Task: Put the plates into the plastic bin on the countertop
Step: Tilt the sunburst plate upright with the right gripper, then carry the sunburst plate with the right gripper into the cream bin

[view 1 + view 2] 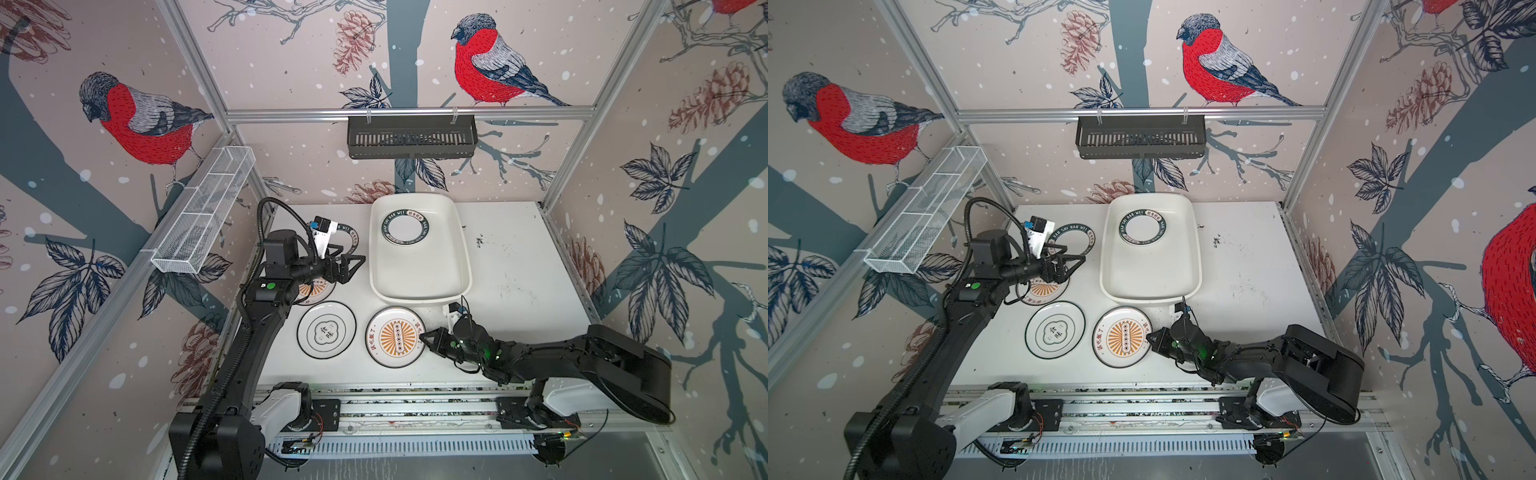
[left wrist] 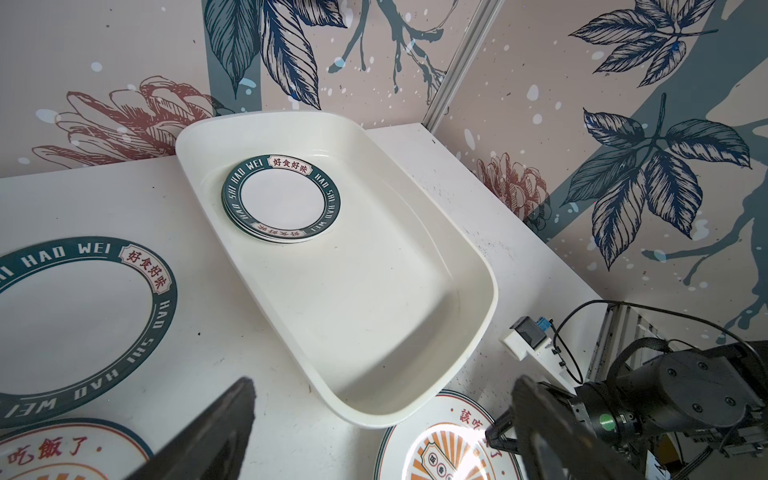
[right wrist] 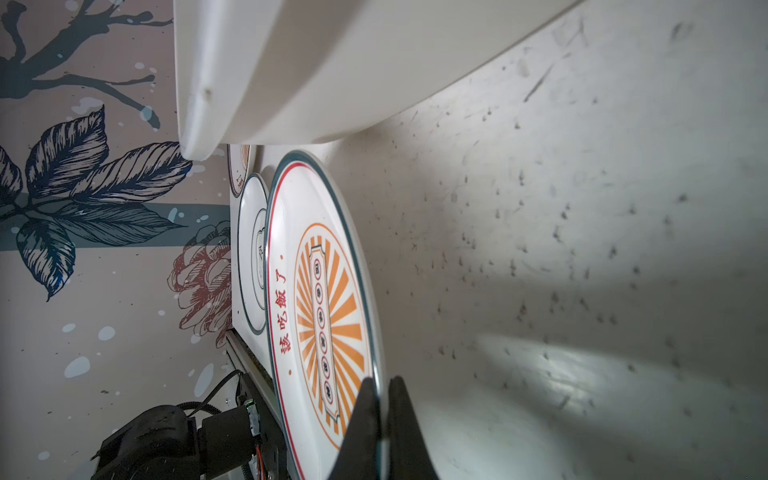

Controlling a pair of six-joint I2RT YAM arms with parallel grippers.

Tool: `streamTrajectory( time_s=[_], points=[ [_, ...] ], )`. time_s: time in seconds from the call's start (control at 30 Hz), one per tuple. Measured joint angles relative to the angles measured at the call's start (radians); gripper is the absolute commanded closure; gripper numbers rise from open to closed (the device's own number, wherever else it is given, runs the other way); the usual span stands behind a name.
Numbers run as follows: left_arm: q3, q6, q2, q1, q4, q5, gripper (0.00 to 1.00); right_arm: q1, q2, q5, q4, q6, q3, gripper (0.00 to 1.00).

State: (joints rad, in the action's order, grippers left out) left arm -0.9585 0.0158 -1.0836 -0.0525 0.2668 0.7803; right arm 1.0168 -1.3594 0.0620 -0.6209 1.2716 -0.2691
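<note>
We see the bin [image 1: 419, 270] standing toward the back of the countertop [image 1: 511, 257], its long sides running front to back. In its rear half lies a teal stack [image 2: 281, 199] of lettered-rim plates. The left wrist view shows more rims peeking out under the top one, though we cannot count them surely.

Four plates lie outside the bin on the countertop. A teal plate [image 1: 356, 240] sits just left of the bin's rear half, partly hidden behind the left arm's camera. In front of it the far sunburst plate [image 1: 320, 291] lies mostly under the left arm. Nearer the front, the cloud plate [image 1: 326, 329] and the near sunburst plate [image 1: 395, 337] lie side by side, close but apart. The near sunburst plate's back edge lies just beside the bin's front wall.

The left claw [image 1: 351, 259] hangs over the countertop between the teal plate and the far sunburst plate, just left of the bin and pointing toward it. Its fingers [image 2: 216, 428] stand spread wide, with nothing between them.

The right claw [image 3: 380, 386] reaches in low from the right and pinches the right edge of the near sunburst plate. In the right wrist view the rim runs between the two dark fingers, one on each face of the plate. Whether that edge is raised off the countertop we cannot tell.
</note>
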Motion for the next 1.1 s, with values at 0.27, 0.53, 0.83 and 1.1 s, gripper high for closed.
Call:
streamTrajectory(
  time_s=[0.27,0.53,0.83,1.1],
  points=[
    [-0.020,-0.026,-0.009,0.002,0.000,-0.023,0.05,0.000,0.038,0.014,0.113,-0.056,-0.047,0.99],
    [-0.024,-0.042,-0.016,0.002,0.005,-0.043,0.05,0.002,0.004,0.070,0.145,-0.097,-0.093,0.99],
    [-0.076,-0.076,-0.005,0.010,0.035,-0.050,0.05,0.005,0.003,0.155,0.220,-0.161,-0.209,0.99],
    [-0.204,-0.064,0.005,0.048,0.083,0.009,0.04,-0.083,0.048,0.229,0.316,-0.223,-0.303,0.98]
  ],
)
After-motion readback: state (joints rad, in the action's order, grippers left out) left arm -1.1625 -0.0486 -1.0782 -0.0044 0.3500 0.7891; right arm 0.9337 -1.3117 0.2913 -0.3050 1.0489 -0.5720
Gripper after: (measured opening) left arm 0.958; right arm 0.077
